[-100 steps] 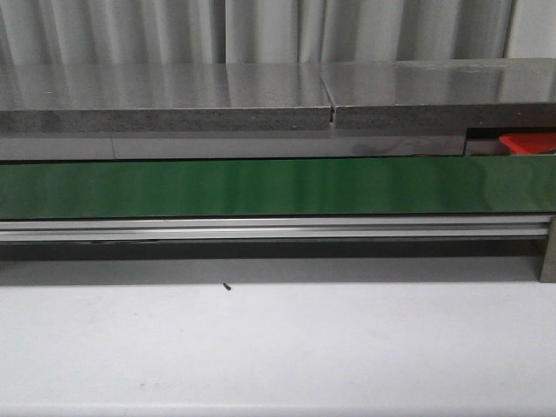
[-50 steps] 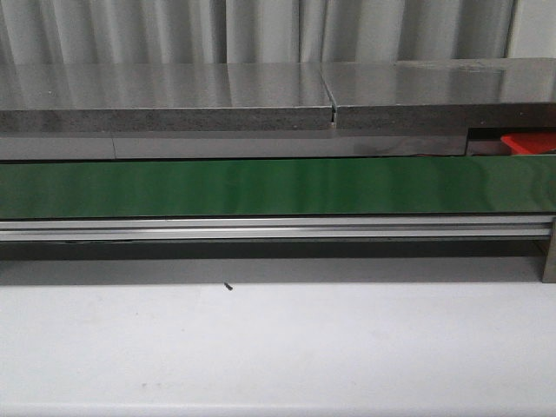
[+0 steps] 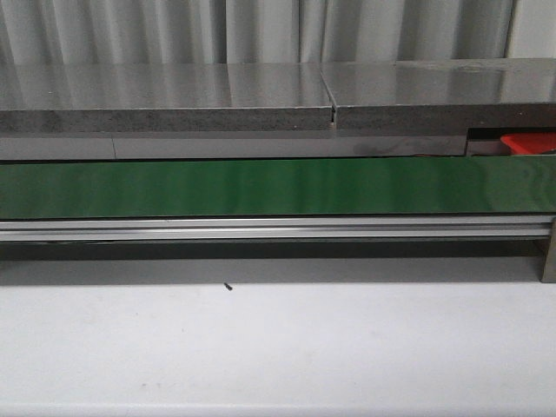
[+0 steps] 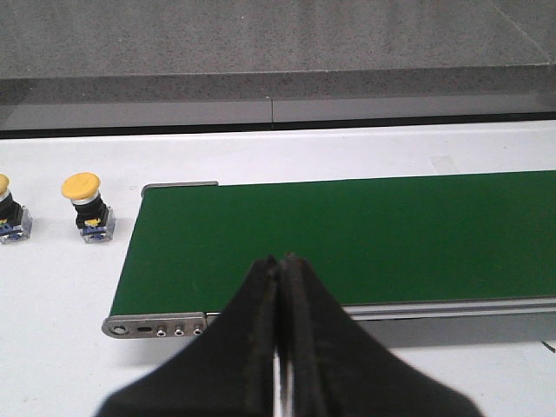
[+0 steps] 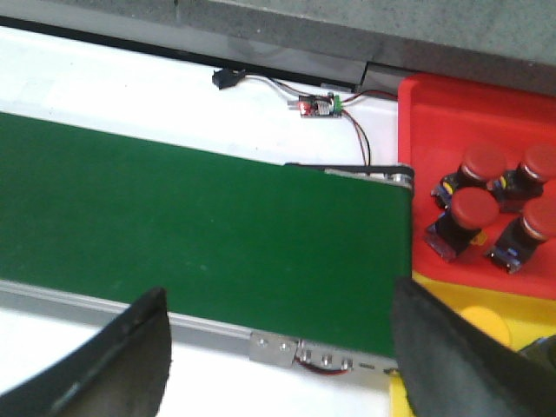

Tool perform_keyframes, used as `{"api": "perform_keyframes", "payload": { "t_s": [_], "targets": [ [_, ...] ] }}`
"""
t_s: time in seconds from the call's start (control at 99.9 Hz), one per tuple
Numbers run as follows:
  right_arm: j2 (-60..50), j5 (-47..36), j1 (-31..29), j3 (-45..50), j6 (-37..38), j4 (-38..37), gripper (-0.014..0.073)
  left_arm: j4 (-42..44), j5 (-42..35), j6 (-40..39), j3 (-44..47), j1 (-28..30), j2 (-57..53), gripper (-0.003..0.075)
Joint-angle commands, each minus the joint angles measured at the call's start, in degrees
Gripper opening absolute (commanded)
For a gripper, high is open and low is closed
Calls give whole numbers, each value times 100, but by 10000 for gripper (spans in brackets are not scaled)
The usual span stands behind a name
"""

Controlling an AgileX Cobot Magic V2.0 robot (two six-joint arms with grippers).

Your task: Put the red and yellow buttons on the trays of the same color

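Note:
In the right wrist view the red tray (image 5: 430,122) lies past the end of the green belt (image 5: 200,234) and holds several red buttons (image 5: 472,208). Beside it shows part of a yellow tray (image 5: 434,291) with a round yellow cap (image 5: 483,323) on it. My right gripper (image 5: 278,288) hangs open over the belt's end, nothing between its fingers. In the left wrist view two yellow buttons (image 4: 85,207) (image 4: 7,211) stand on the white table off the belt's other end. My left gripper (image 4: 282,259) is shut and empty above the belt's near edge. The front view shows only a corner of the red tray (image 3: 528,142).
A small circuit board with wires (image 5: 317,105) lies on the table behind the belt's end. A grey stone-like ledge (image 3: 165,109) runs behind the conveyor belt (image 3: 261,187). The belt's aluminium rail (image 3: 261,228) faces the white table (image 3: 278,347).

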Motion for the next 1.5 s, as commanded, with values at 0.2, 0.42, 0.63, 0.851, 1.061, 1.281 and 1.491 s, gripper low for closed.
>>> {"api": "perform_keyframes", "payload": {
  "t_s": [0.2,0.42,0.63,0.851,1.061,1.281,1.491],
  "targets": [
    [-1135,101,-1,562,33,-48,412,-88,-423,-20,-153,-38,8,-19],
    [-1238,384,-1,562,33,-55,-43,-88,-423,-20,-153,-38,8,-19],
    [-1238,384,-1,562,33,-55,-67,-88,-423,-20,-153,-38,8,-19],
    [-1238,384,-1,562,33,-55,-67,-97,-423,-20,-153,-38,8,-13],
    [-1238,384,-1,562,33,-55,-67,-97,-326,-20,-153,-38,8,290],
    [-1238,384,-1,562,33,-55,-67,-97,-248,-20,-153,-38,8,579],
    [-1238,384,-1,562,33,-55,-67,-90,-698,-505,-211,14,45,579]
  ]
}}
